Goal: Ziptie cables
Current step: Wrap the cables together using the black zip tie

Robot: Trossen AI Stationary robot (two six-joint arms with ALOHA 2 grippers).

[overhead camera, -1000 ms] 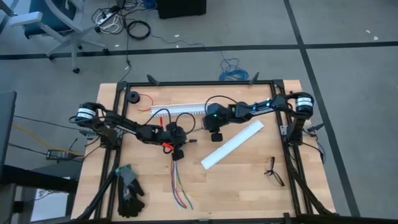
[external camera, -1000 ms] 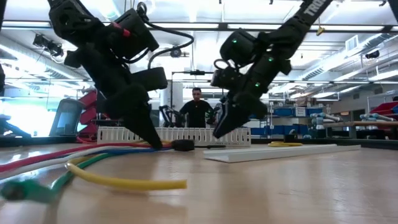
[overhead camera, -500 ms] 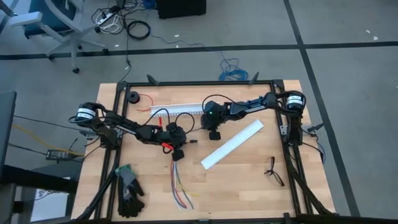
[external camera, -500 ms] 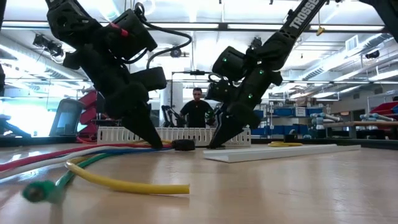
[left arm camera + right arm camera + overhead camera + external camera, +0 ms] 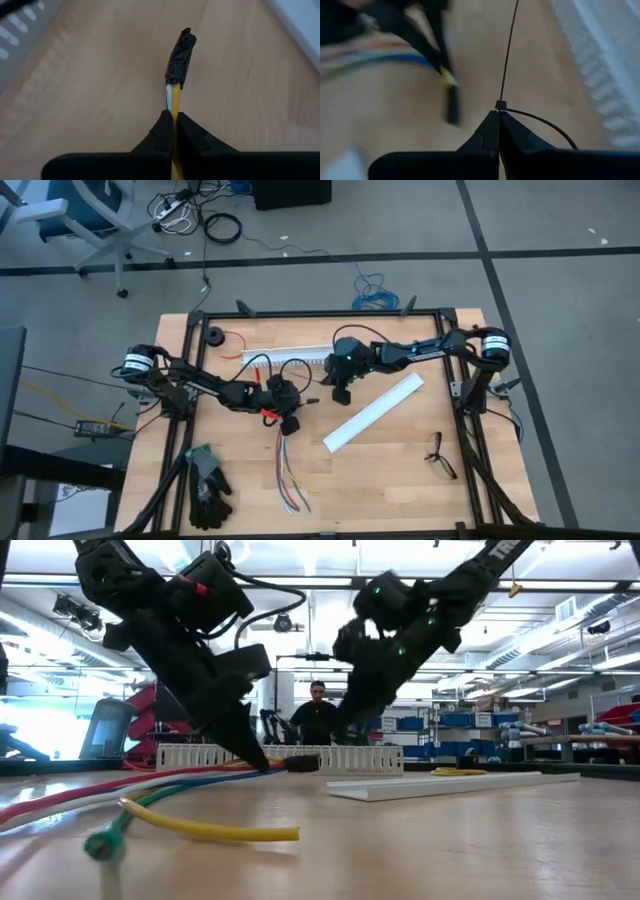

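The cables (image 5: 288, 475) are thin coloured wires lying across the table toward its near edge. Their far ends are bound in black tape (image 5: 181, 55). My left gripper (image 5: 292, 412) is shut on them near the table's middle, and also shows in the low view (image 5: 255, 752). The ziptie (image 5: 509, 50) is a very thin black strip. My right gripper (image 5: 340, 394) is shut on it just to the right of the left gripper, raised above the table in the low view (image 5: 345, 730). My left gripper pinches the wires (image 5: 174, 100) between its two fingers, just behind the black-taped end. The fingers slant down from the table's left and lie across the bundle. The taped end sticks out past the fingertips just above the wood, and the rest trails on the table (image 5: 150, 802). My right gripper pinches the ziptie at a small square block on it (image 5: 500, 105) with its fingertips, slanting down from the table's right. One length runs straight away from the fingers and another (image 5: 545, 122) curves off to the side. Whether any of it touches the table I cannot tell.
A white slotted channel (image 5: 290, 358) lies along the far side, and a flat white channel (image 5: 375, 410) lies slanted on the right. A black glove (image 5: 208, 485) is near left and a black forked object (image 5: 440, 455) near right. A person (image 5: 318, 715) stands beyond the table.
My right gripper dipped to the table beside the taped cable end and shut on the ziptie. It then rose with it, rolling about its own axis. My left gripper stayed in place but tipped slightly, so the taped end lifted a little and the cables' free ends shifted.
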